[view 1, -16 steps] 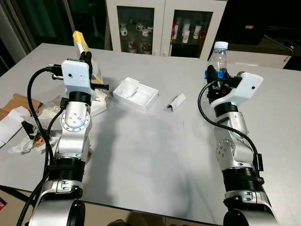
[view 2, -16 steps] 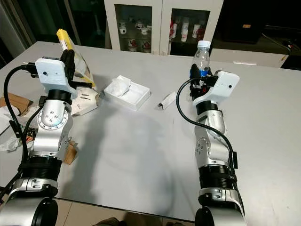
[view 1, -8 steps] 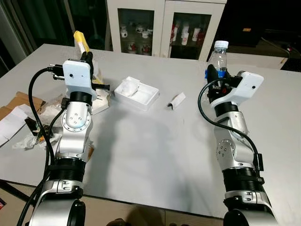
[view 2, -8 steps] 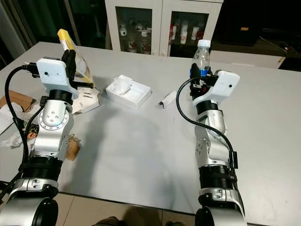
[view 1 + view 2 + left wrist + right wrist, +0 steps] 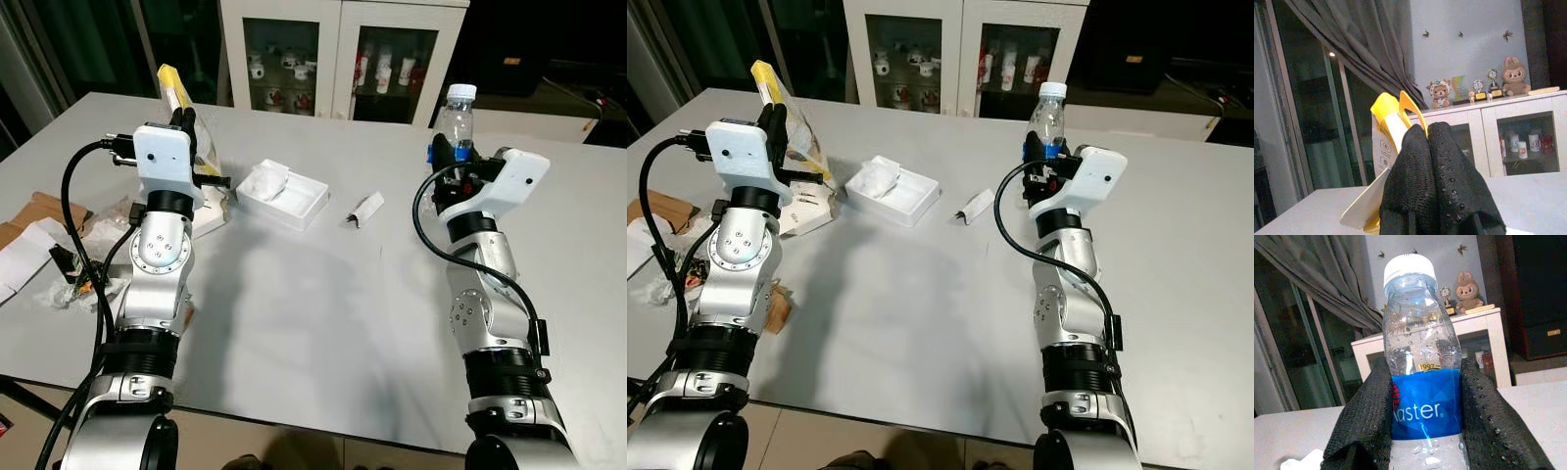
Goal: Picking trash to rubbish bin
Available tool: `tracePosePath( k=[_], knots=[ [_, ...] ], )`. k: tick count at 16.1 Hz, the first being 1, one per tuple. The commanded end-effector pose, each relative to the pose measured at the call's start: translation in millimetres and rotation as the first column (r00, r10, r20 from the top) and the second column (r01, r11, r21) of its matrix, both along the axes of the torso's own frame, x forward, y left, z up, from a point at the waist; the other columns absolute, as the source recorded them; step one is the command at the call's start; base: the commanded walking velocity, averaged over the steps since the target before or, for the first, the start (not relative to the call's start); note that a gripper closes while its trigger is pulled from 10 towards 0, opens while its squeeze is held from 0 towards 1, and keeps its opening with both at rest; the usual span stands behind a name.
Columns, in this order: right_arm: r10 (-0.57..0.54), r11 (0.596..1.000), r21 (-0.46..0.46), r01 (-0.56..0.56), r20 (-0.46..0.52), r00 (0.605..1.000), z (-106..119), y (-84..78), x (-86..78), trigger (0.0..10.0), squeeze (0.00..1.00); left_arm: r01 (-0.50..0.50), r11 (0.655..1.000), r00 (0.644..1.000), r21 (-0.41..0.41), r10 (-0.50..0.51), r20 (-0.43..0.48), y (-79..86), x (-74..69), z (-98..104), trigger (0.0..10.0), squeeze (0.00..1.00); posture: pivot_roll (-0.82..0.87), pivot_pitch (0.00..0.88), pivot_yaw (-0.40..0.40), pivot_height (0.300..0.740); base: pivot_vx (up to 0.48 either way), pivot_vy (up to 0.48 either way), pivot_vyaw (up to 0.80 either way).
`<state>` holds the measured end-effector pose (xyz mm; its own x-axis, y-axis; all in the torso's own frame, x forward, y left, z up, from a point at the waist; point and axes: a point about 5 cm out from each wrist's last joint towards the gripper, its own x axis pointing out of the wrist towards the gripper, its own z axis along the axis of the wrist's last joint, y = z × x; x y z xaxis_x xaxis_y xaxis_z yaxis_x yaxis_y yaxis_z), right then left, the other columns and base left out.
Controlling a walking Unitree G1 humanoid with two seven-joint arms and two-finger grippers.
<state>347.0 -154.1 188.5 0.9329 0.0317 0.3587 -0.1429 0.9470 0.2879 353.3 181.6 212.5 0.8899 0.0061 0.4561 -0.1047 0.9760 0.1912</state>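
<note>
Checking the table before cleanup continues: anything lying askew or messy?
A heap of crumpled wrappers and torn cardboard sits on the left part of the table, and a small folded paper scrap lies loose beside the open white box.

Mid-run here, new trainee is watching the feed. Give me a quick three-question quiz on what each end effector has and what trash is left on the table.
1. True or false: the right end effector is shut on the water bottle, which stands upright with its cap on.
2. What does the left end effector pinch?
A. the white tray
B. the yellow-topped clear packet
C. a paper cup
3. Fill in: between the white tray and the right arm, a small folded ____ wrapper lies on the table.

Key:
1. True
2. B
3. white
</note>
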Motion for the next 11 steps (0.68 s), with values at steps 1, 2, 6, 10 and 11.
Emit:
tracePosePath(
  k=[1,2,6,10,11],
  knots=[
    [-0.006,1.000,0.003,0.006,0.008,1.000,1.5,-1.9,-1.6,10.0,0.00,-0.005,1.000,1.000,0.003,0.005,0.017,-0.8,-0.6,3.1,10.0,0.00,0.02,0.000,0.003,0.740,-0.251,0.000,0.00],
    [-0.007,1.000,0.003,0.007,0.006,1.000,0.9,-2.0,-1.6,10.0,0.00,-0.005,1.000,1.000,0.003,0.005,0.019,-0.7,-0.6,3.3,10.0,0.00,0.02,0.000,0.003,0.740,-0.247,0.000,0.00],
    [-0.006,1.000,0.004,0.006,0.003,1.000,0.5,-2.0,-1.5,10.0,0.00,-0.005,1.000,1.000,0.003,0.005,0.027,-0.8,-0.5,5.6,10.0,0.00,0.02,0.000,0.002,0.740,-0.295,0.000,0.00],
    [-0.008,1.000,0.005,0.008,0.001,1.000,0.0,-2.2,-1.5,10.0,0.00,-0.006,1.000,0.999,0.003,0.006,0.032,-1.1,-0.3,7.1,10.0,0.00,0.02,0.000,0.003,0.740,-0.284,0.000,0.00],
    [-0.009,1.000,0.006,0.009,0.001,1.000,-0.3,-2.4,-1.8,10.0,0.00,-0.006,1.000,0.999,0.003,0.006,0.034,-1.0,-0.3,7.4,10.0,0.00,0.02,0.000,0.003,0.740,-0.281,0.000,0.00]
  ],
)
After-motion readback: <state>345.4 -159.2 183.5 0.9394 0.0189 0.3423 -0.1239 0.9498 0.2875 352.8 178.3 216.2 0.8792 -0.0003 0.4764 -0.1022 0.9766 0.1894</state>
